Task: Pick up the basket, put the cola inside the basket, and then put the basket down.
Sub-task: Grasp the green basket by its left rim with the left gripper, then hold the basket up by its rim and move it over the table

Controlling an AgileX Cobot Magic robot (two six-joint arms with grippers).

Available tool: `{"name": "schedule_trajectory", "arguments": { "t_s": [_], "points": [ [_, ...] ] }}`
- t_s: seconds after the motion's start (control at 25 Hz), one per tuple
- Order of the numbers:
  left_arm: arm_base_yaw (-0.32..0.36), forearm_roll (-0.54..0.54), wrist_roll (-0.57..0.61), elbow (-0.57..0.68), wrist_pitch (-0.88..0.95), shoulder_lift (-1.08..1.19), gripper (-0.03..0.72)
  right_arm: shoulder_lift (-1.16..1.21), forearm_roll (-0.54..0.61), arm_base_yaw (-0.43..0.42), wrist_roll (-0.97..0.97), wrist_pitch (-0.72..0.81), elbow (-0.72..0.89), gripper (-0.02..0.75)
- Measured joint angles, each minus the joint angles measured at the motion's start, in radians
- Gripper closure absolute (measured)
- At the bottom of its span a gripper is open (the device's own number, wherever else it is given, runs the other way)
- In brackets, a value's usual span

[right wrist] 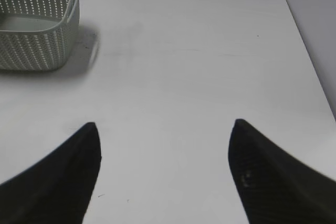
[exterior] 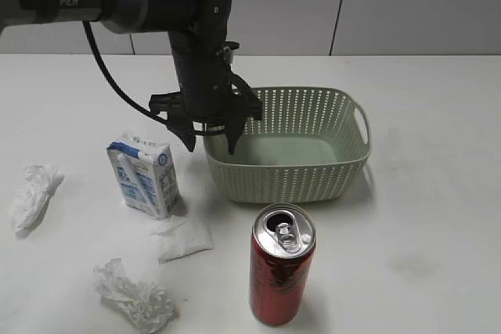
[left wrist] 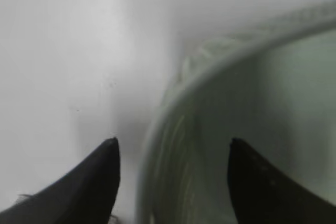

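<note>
The sage-green perforated basket stands on the white table, empty. My left gripper is open and straddles the basket's left rim, one finger outside and one inside; the wrist view shows the blurred rim between the fingertips. The dark-red cola can stands upright at the front, in front of the basket. My right gripper is open and empty above bare table, with the basket far off at upper left. The right arm is not in the exterior view.
A blue-and-white carton stands left of the basket. Crumpled white papers lie at far left, front left and beside the carton. The table's right edge meets a wall.
</note>
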Motion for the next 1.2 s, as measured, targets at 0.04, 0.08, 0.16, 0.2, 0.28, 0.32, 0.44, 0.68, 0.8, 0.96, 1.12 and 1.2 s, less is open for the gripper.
{"name": "schedule_trajectory", "arguments": {
  "t_s": [0.04, 0.08, 0.16, 0.2, 0.28, 0.32, 0.44, 0.68, 0.8, 0.96, 1.12, 1.2],
  "points": [
    [0.000, -0.003, 0.000, 0.000, -0.002, 0.000, 0.229, 0.000, 0.000, 0.000, 0.000, 0.000, 0.000, 0.164],
    [0.000, -0.005, -0.001, 0.000, -0.002, 0.000, 0.267, 0.000, 0.000, 0.000, 0.000, 0.000, 0.000, 0.164],
    [0.000, -0.007, -0.004, 0.000, 0.001, 0.000, 0.341, 0.000, 0.000, 0.000, 0.000, 0.000, 0.000, 0.164],
    [0.000, -0.007, -0.004, 0.000, 0.005, 0.000, 0.379, 0.000, 0.000, 0.000, 0.000, 0.000, 0.000, 0.164],
    [0.000, -0.007, -0.009, 0.000, 0.009, 0.000, 0.451, 0.000, 0.000, 0.000, 0.000, 0.000, 0.000, 0.164],
    [0.000, -0.007, -0.016, 0.000, 0.009, 0.000, 0.494, 0.000, 0.000, 0.000, 0.000, 0.000, 0.000, 0.164],
    [0.003, -0.021, -0.024, -0.001, 0.013, -0.003, 0.628, 0.000, 0.000, 0.000, 0.000, 0.000, 0.000, 0.164],
    [0.027, -0.062, -0.038, -0.001, -0.006, -0.023, 0.685, 0.000, 0.001, 0.000, 0.001, 0.000, 0.000, 0.164],
    [0.050, -0.066, -0.040, -0.001, -0.012, -0.056, 0.685, 0.000, 0.033, 0.000, 0.005, 0.000, 0.000, 0.164],
    [0.085, -0.066, -0.055, -0.001, -0.008, -0.114, 0.685, 0.081, 0.132, 0.000, -0.001, 0.026, -0.034, 0.164],
    [0.113, -0.065, -0.057, -0.001, -0.002, -0.144, 0.685, 0.304, 0.319, 0.000, -0.043, 0.086, -0.128, 0.123],
    [0.118, -0.060, -0.057, -0.001, 0.008, -0.146, 0.685, 0.446, 0.413, 0.000, -0.139, 0.126, -0.179, 0.083]
  ]
}}
